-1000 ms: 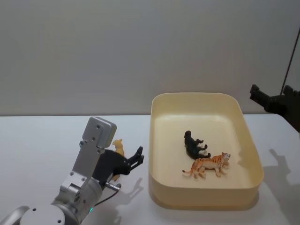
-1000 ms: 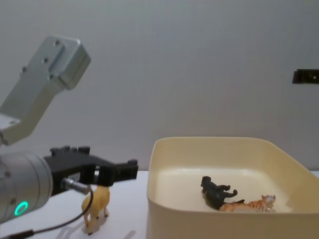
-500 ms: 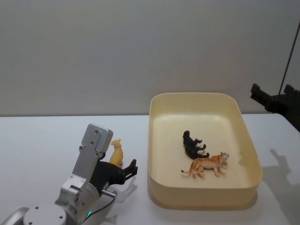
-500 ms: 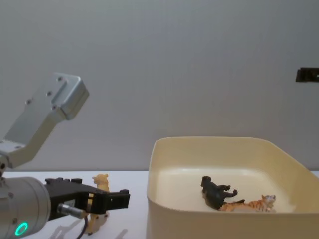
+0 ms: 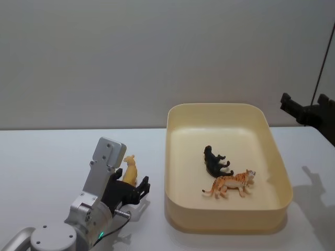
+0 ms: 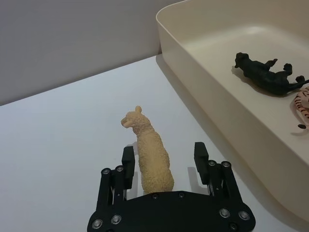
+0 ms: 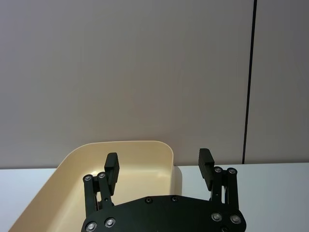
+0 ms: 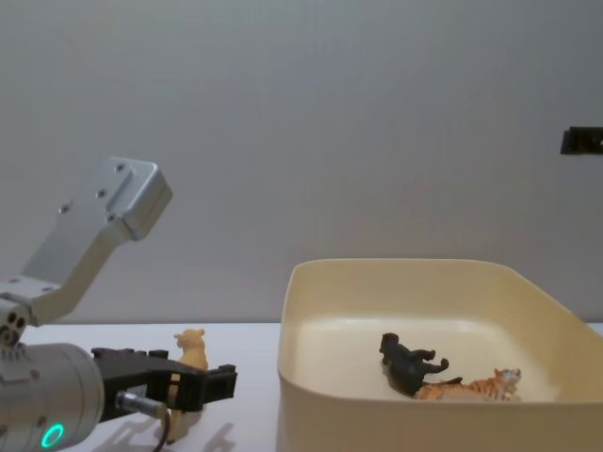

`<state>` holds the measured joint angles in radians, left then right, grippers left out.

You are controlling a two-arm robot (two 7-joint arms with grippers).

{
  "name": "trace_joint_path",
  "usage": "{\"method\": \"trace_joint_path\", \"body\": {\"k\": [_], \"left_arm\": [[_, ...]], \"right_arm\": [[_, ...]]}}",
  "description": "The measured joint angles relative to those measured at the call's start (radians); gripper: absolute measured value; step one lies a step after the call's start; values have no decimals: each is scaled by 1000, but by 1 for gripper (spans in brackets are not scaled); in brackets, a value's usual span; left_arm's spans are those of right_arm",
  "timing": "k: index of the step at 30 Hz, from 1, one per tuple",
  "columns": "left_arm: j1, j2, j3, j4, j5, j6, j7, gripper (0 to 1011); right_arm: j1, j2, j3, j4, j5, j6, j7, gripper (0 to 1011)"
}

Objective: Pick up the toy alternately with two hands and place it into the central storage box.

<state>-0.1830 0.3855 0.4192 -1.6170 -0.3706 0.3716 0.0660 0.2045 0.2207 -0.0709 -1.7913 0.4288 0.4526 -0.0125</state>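
Where the head view looks down, the left gripper (image 5: pixel 137 189) sits low on the white counter (image 5: pixel 47 162) beside the smooth, round-cornered cream storage box (image 5: pixel 175 214), jaws apart around a tan, woolly-textured alpaca toy (image 5: pixel 129 170); a glossy black panther (image 5: pixel 215 161) and a striped tiger (image 5: pixel 231 183) lie inside the box; the right gripper (image 5: pixel 302 111) hangs raised at the far right; from the left wrist, flat black fingers (image 6: pixel 128 161) flank the standing alpaca; from the right wrist, its jaws stand apart, holding nothing; from the chest, the alpaca stands upright left of the box.
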Motion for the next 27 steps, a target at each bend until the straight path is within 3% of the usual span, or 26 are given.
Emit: {"method": "trace_joint_path", "body": {"k": [7, 11, 14, 27], "left_arm": [[-7, -6, -1, 15, 1, 0, -5, 566], [-9, -8, -1, 20, 1, 0, -7, 400], [-11, -10, -2, 23, 2, -1, -8, 344], [-18, -15, -6, 27, 10, -15, -11, 341]], "right_arm": [[0, 1, 0, -1, 0, 0, 0, 1001], [0, 1, 0, -1, 0, 0, 0, 1001], [0, 1, 0, -1, 0, 0, 0, 1001], [0, 1, 0, -1, 0, 0, 0, 1001]]}}
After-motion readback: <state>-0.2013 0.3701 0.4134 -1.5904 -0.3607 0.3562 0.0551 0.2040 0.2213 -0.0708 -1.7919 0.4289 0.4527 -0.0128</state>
